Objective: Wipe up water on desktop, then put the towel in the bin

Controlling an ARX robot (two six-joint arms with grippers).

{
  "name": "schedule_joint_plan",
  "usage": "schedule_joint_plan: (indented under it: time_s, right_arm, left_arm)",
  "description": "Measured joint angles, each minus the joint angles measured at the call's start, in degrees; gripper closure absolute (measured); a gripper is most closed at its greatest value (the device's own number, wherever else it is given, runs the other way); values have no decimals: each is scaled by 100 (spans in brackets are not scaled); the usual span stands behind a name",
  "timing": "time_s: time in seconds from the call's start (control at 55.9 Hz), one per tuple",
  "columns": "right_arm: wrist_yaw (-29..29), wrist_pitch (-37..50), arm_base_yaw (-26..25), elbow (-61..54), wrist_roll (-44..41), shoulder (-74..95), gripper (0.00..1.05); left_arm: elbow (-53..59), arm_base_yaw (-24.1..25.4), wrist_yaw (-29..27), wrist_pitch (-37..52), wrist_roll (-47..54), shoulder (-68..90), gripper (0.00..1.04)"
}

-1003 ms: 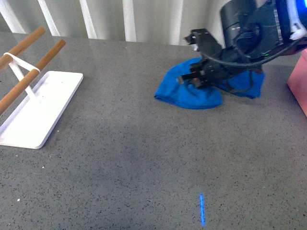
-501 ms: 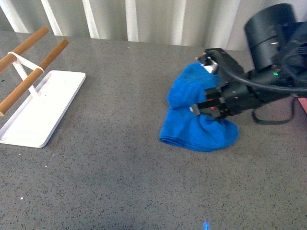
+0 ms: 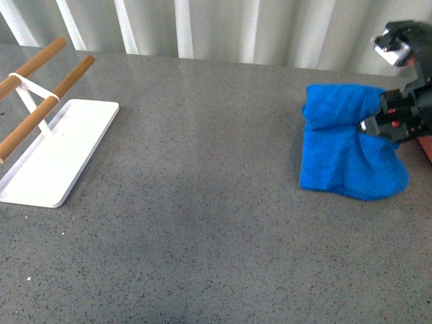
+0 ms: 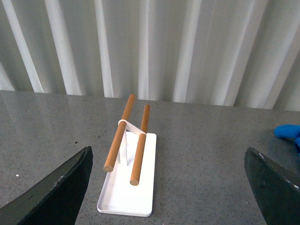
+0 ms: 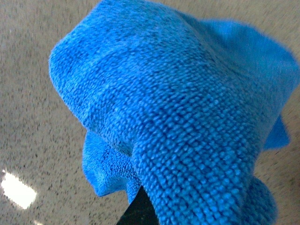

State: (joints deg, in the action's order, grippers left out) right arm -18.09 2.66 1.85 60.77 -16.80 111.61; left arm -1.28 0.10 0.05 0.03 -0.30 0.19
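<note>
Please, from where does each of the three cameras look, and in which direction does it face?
Front view: on the robot's body, facing forward over the desktop; shows the white tray, the towel and the right gripper shut on it.
Left wrist view: on the left arm, facing the tray and a ribbed white wall; the open left gripper's two fingers frame it.
Right wrist view: on the right arm, close over the towel; one dark fingertip shows.
Shared: all three show the towel.

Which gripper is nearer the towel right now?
Right. The right gripper grips the towel at its right side; the left gripper hangs open far off, facing the white tray, with the towel only at the edge of its view.
</note>
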Motion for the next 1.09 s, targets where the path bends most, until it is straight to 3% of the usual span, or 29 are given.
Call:
schedule_joint_plan:
  time_s: [0.107, 0.233, 0.465, 0.716, 0.895, 1.092]
  right_arm:
    - [83, -179, 0, 518, -90, -74, 101]
    - [592, -343, -50, 1475, -315, -94, 101]
    - [1071, -385, -544, 2216, -507, -542, 101]
    - [1504, 125, -1432, 1823, -603, -1128, 101]
    - [1502, 289, -2146, 1064, -297, -1054, 101]
    - [1727, 205, -2393, 610, -7, -807, 101]
  left_arm:
    - [0, 0, 0, 0, 0, 0, 7]
    - [0, 0, 0, 0, 0, 0, 7]
    - [0, 0, 0, 0, 2, 0, 7]
    - [0, 0, 0, 0, 0, 0, 7]
    - [0, 0, 0, 0, 0, 0, 7]
    - [0, 0, 0, 0, 2, 0, 7]
